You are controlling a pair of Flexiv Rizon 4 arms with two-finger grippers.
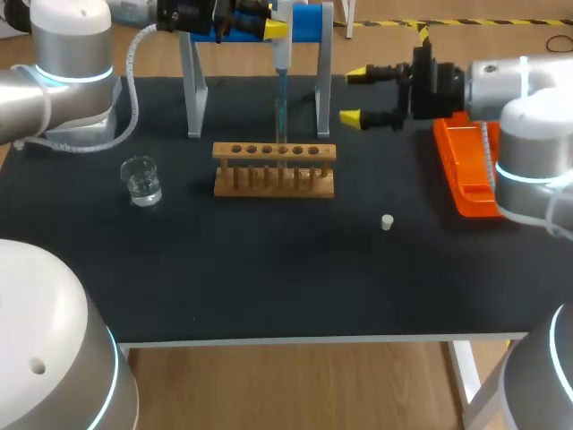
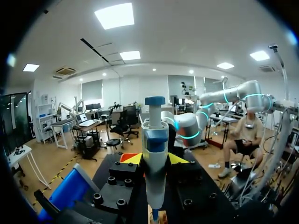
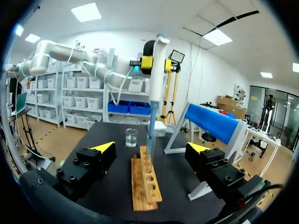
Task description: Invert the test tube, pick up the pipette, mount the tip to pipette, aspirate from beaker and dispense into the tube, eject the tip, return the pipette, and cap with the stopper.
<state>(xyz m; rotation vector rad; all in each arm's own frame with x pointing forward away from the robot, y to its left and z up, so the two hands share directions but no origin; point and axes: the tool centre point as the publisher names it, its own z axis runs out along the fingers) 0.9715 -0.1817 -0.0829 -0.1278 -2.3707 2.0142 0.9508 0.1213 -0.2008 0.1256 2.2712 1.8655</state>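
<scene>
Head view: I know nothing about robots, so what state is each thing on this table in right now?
Pipette: upright, held, tip pointing down at the tube.
Left gripper: shut on the pipette.
Right gripper: open, empty.
Tube: upright in the rack, uncapped.
Stopper: lying loose on the table.
Beaker: upright, clear liquid inside.

Wood rack, glass beaker.

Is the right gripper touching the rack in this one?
Apart. The right wrist view shows the right gripper open, with bare table between each finger and the rack ahead.
</scene>
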